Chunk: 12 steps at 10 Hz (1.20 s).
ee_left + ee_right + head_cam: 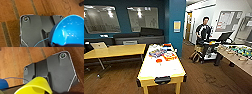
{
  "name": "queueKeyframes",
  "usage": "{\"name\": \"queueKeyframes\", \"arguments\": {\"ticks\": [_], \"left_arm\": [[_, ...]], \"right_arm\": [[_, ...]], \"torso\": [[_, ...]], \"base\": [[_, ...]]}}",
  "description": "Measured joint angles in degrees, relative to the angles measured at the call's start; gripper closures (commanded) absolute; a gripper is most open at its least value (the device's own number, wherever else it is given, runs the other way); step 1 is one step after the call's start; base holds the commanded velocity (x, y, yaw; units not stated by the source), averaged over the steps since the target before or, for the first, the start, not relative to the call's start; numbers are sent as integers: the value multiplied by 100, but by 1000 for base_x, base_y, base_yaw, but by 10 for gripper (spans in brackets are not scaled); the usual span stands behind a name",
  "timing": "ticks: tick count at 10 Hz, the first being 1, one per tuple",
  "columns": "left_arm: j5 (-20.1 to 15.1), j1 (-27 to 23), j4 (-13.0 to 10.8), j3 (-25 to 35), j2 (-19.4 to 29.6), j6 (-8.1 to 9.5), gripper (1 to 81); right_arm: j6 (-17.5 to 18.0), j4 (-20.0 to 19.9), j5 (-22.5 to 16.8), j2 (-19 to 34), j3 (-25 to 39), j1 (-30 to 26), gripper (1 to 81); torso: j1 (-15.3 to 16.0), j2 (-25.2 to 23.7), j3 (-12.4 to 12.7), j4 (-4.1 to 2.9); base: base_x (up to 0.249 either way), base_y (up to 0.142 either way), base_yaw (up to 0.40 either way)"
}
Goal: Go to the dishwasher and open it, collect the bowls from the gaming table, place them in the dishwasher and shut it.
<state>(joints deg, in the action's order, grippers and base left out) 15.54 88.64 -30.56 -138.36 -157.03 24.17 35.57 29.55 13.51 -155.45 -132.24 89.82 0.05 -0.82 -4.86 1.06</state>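
Lounge with wooden floor (204, 80), seen from the robot's head camera. The gaming table (161, 70), white-topped with a yellowish edge, stands lengthwise ahead of the robot, so its near end faces the camera and its far half carries the clutter. Left of it, a yellow wooden tabletop (116, 50); at the right edge, a table-football table (236, 53) with a green field, and beyond it a person (204, 31) standing by a control rig. An orange-red table-tennis paddle lies near the middle of the white top, well apart from the near end; colourful boxes (159, 52) lie farther back. No bowl appears left there, so by this reading the gathering step is done. The dishwasher cannot be made out here.

Left wrist view: a blue bowl (68, 31) fills the lower corner beside the dark wrist plate, its glossy hollow turned toward the camera, above bare floor. It sits so close to the left pincer that it is probably carried there, gripped at the rim, but the fingers cannot be told.

Right wrist view: a yellow cup (36, 85) lies just under the wrist plate, likewise above floor and probably carried; whether the right pincer is closed cannot be told
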Motion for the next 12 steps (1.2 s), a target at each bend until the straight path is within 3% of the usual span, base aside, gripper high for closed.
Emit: {"name": "queueKeyframes", "arguments": {"ticks": [12], "left_arm": [[-55,-2,0,-6,0,0,811]], "right_arm": [[0,0,0,-13,-30,0,811]], "torso": [[0,0,0,0]], "base": [[0,0,-354]]}}
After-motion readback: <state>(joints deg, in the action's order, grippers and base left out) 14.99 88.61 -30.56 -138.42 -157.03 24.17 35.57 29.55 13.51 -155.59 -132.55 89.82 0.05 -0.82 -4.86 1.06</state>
